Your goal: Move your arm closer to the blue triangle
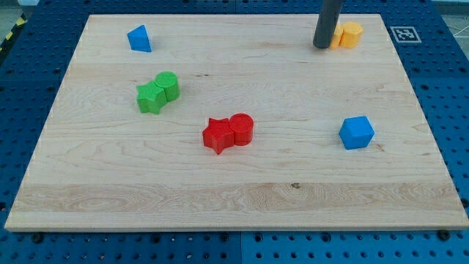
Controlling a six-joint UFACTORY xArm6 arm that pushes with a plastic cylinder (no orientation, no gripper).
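Observation:
The blue triangle (138, 38) lies near the top left corner of the wooden board (234, 191). My tip (321, 46) rests on the board near the view's top right, far to the right of the blue triangle. It stands just left of the orange block (352, 34) and a yellow block (339, 35) that the rod partly hides.
A green star (151, 97) and a green cylinder (168, 85) touch at the left middle. A red star (217, 135) and a red cylinder (242, 129) touch at the centre. A blue cube (357, 132) sits at the right. A marker tag (404, 34) lies off the board's top right corner.

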